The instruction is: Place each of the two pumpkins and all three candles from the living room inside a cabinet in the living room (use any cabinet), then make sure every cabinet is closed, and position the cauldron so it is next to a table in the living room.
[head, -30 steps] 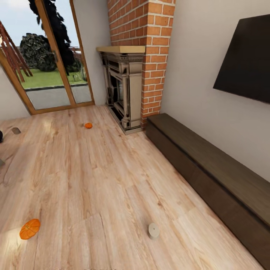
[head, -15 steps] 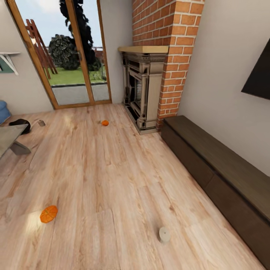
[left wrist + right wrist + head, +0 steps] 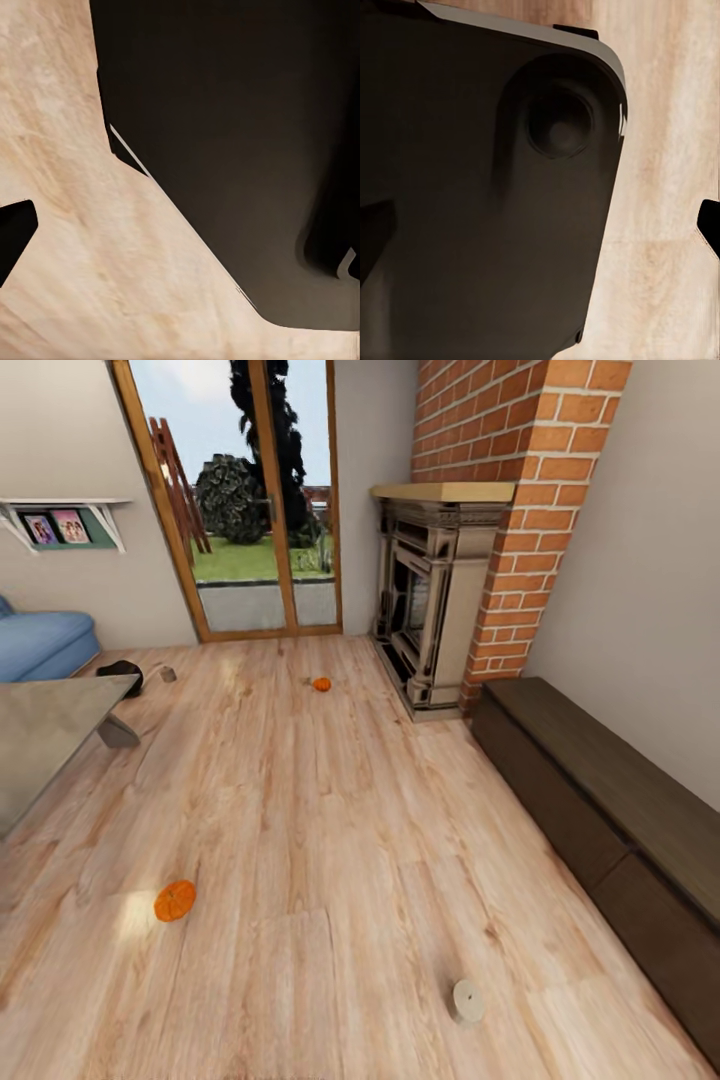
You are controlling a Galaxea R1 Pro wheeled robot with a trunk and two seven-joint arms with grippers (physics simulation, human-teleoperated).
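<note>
Surveying the living room floor, with two pumpkins and a candle scattered well apart across the boards.

The near pumpkin (image 3: pixel 175 900) lay on the wood floor (image 3: pixel 330 830) towards the robot's left, the far pumpkin (image 3: pixel 321 684) sat near the fireplace (image 3: pixel 430 610), and one candle (image 3: pixel 467 1000) stood upright close in on the right, not far from the long dark cabinet (image 3: pixel 600 810), whose drawer fronts looked shut. A small dark shape that may have been the cauldron (image 3: pixel 122 674) sat beyond the grey table (image 3: pixel 40 730). The pumpkins seemed light, rigid and ribbed, best pinched across their squat middle; the candle looked stiff and smooth-sided, so a squeeze across its sides should suit. Both wrist views showed dark robot body over floor; whether either set of jaws stood open or closed could not be told.
</note>
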